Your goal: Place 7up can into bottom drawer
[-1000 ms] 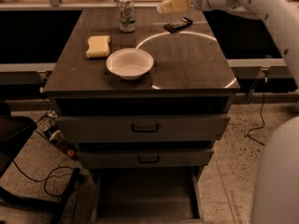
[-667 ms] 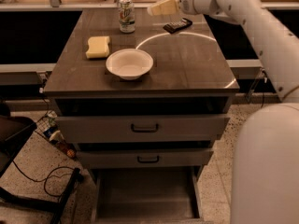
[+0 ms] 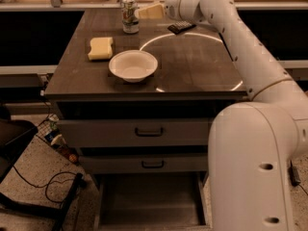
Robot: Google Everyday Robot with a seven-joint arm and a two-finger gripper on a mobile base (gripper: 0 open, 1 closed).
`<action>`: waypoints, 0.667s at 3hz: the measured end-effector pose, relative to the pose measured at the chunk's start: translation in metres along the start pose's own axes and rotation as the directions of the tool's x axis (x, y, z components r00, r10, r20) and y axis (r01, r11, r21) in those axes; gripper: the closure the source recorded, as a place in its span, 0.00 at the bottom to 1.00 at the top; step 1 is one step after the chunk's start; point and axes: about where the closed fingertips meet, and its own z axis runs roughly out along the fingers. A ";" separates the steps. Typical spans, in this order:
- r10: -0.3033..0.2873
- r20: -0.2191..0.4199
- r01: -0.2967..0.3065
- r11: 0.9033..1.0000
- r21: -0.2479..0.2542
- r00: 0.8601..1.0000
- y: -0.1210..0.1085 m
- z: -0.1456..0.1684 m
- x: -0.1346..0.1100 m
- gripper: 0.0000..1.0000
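Note:
The 7up can stands upright at the far edge of the dark cabinet top, left of centre. My gripper reaches in from the right and sits just right of the can, at can height, close to it. The white arm runs back over the right side of the top. The bottom drawer is pulled out below, a grey tray with a bare floor.
A white bowl sits near the front of the top and a yellow sponge lies to its left. A small dark object lies behind the arm. Two upper drawers are shut. Cables lie on the floor at left.
The arm has swung left across the back of the top, bringing the gripper from above the dark object to just beside the can. The can has not moved.

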 end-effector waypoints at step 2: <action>0.113 0.089 -0.107 0.992 -0.071 0.990 0.018 0.057 0.017 0.00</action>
